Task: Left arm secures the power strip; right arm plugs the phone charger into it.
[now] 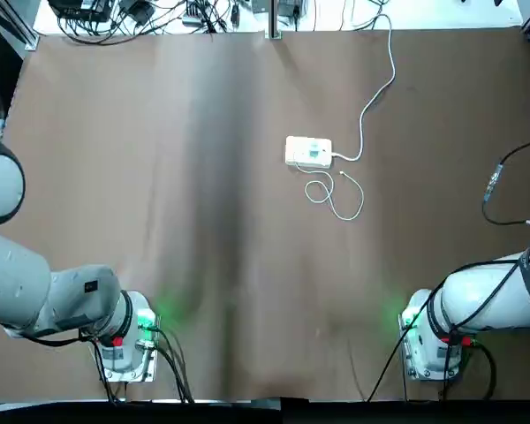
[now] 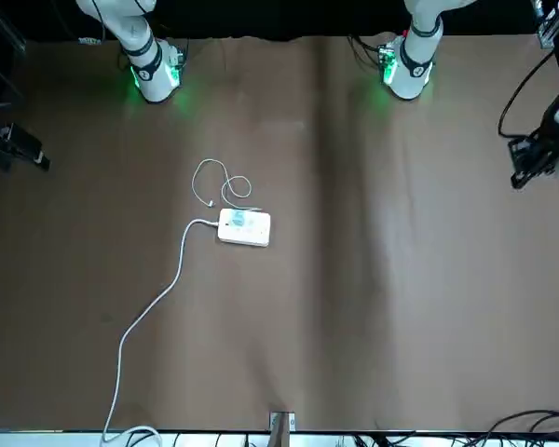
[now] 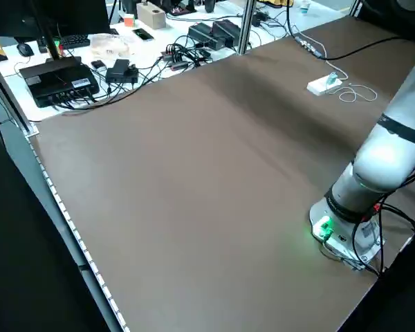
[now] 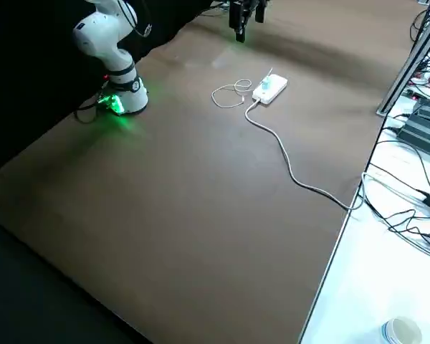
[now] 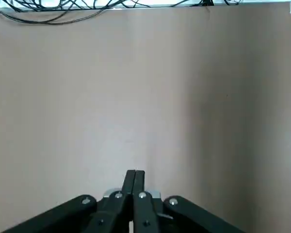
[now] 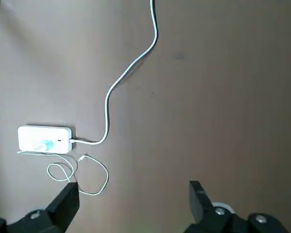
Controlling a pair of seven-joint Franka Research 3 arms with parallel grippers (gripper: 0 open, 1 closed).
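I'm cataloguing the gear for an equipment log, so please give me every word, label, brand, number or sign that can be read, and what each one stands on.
No text can be read for certain.
Power strip: no word or number can be made out.
Black box on the far desk: a small pale label, too small to read.
Left arm: a small dark patch, no readable text.

White, rounded arms (image 1: 496, 296) (image 1: 53, 291) with dark joint bands — black cables alongside, screw-dotted black pincers (image 5: 136, 199) (image 6: 136, 208).
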